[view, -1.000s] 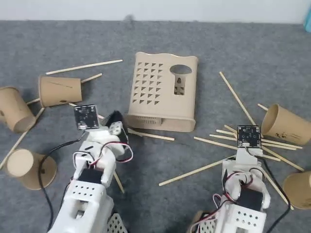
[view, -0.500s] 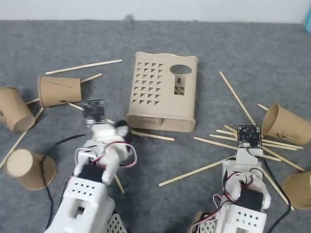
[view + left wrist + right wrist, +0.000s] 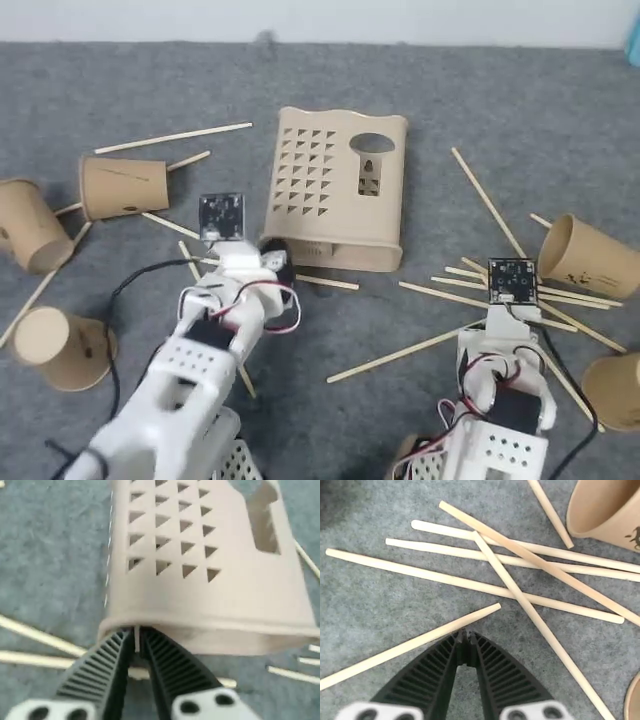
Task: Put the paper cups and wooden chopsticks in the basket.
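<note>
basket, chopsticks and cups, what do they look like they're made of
The basket looks like moulded plastic, beige and matte: smooth, even walls with crisp triangular cut-outs. The chopsticks look like pale bare wood, unvarnished, with slim tapered shafts; bamboo cannot be ruled out. The cup looks like brown kraft paper, thin-walled with a dull surface.

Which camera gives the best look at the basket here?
The high view: the whole basket lies perforated wall up, outline complete. The left wrist view shows its near edge and triangle holes close up, with the left gripper at its rim. The right wrist view looks at chopsticks.
</note>
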`<act>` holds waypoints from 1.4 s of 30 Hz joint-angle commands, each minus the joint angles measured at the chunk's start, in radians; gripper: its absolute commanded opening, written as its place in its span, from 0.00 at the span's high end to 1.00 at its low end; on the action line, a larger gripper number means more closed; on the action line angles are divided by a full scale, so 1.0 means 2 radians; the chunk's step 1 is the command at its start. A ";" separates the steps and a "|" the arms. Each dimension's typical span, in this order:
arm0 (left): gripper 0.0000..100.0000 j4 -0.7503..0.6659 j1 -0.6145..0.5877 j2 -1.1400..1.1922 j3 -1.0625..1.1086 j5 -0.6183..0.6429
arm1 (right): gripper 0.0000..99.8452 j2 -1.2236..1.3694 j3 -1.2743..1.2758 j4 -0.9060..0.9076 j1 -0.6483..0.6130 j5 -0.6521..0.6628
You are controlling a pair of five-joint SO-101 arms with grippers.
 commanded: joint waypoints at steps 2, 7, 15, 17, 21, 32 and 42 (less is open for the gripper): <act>0.99 -0.062 -0.008 0.092 -0.061 0.002 | 0.99 -0.008 0.004 -0.007 0.006 0.005; 0.99 -0.088 -0.062 0.112 -0.072 -0.001 | 0.99 -0.008 0.004 -0.007 0.006 0.005; 0.99 -0.164 -0.130 0.115 -0.075 -0.046 | 0.99 -0.008 0.004 -0.007 0.006 0.005; 0.99 -0.175 -0.133 0.116 -0.079 -0.046 | 0.99 -0.008 0.004 -0.007 0.006 0.005; 0.99 -0.161 -0.137 0.160 -0.128 -0.046 | 0.99 -0.008 0.004 -0.007 0.006 0.005; 0.99 -0.135 -0.172 0.203 -0.178 -0.044 | 0.99 -0.008 0.004 -0.008 0.004 0.005; 0.99 0.139 -0.103 -0.038 -0.125 -0.043 | 0.99 -0.008 0.004 -0.008 0.002 0.005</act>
